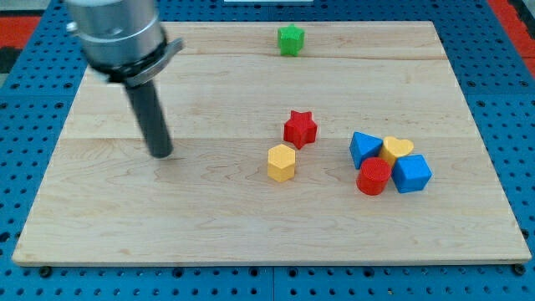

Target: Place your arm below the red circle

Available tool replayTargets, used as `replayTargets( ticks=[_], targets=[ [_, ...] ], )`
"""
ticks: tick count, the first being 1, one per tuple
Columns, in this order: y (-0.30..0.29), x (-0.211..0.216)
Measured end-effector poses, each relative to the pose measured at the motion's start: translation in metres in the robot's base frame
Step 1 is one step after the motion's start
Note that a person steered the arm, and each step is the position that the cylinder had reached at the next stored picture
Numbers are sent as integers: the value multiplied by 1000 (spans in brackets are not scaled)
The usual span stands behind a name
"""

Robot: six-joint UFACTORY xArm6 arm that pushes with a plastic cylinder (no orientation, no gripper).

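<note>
The red circle (374,177) is a short red cylinder at the view's right, in a tight cluster with a blue triangle (364,148), a yellow heart (396,150) and a blue cube (412,173). My tip (162,154) rests on the board at the view's left, far to the left of the red circle and slightly above its level. It touches no block.
A red star (300,128) and a yellow hexagon (282,162) sit near the middle, between my tip and the cluster. A green block (290,39) sits at the top edge. The wooden board (209,217) lies on a blue pegboard table.
</note>
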State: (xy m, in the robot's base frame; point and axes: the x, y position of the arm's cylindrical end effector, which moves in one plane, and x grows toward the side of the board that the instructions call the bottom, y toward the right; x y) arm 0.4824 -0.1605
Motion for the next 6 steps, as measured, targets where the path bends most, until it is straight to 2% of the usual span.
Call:
replayTargets(
  ticks=[1,2,3,4,5,6],
  targets=[
    [1,31],
    [34,65],
    [98,80],
    [158,77],
    [239,103],
    [320,111]
  ],
)
